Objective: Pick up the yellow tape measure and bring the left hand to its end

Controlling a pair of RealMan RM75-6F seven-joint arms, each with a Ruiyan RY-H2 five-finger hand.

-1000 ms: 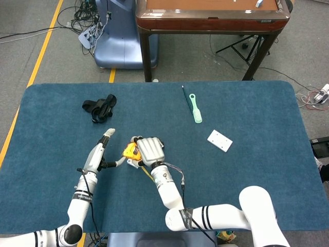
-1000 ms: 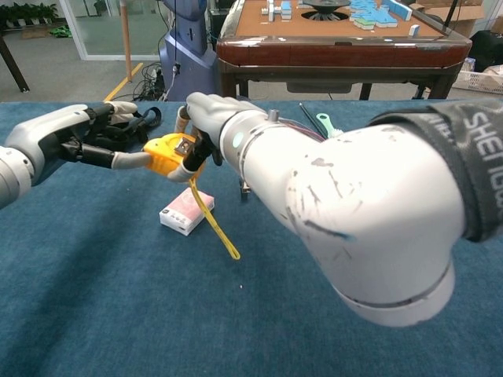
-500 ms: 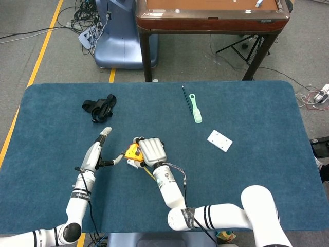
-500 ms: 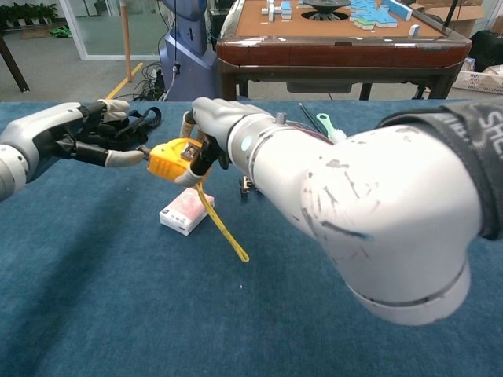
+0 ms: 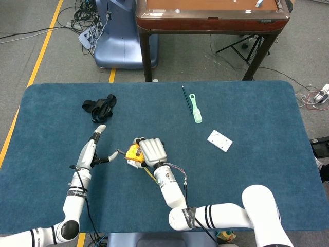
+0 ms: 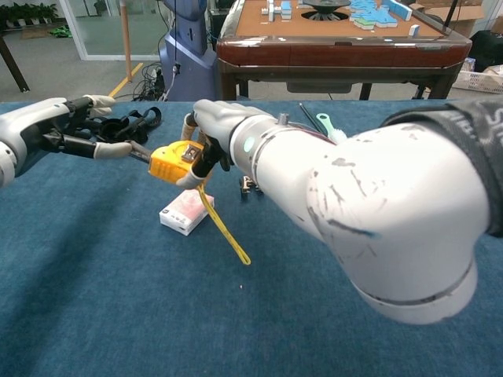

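Note:
The yellow tape measure (image 5: 133,152) (image 6: 173,162) is held above the blue table (image 5: 257,175) by my right hand (image 5: 152,151) (image 6: 218,127), whose fingers wrap the case from the right. A yellow strip (image 6: 224,232) hangs from the case down to the cloth. My left hand (image 5: 94,149) (image 6: 59,132) is just left of the case. Its thumb tip touches the end of a thin dark strip (image 6: 141,153) that runs out of the case's left side. The rest of that hand's fingers are spread.
A white and pink box (image 6: 186,212) lies under the tape measure. A black strap bundle (image 5: 100,108) is at the back left. A green brush (image 5: 195,108), a black pen (image 5: 185,96) and a white card (image 5: 219,140) are to the right. A brown table (image 5: 205,18) stands behind.
My left hand has drawn back to the left, and the thin dark strip now spans the gap to the case. My right hand has shifted the tape measure slightly right.

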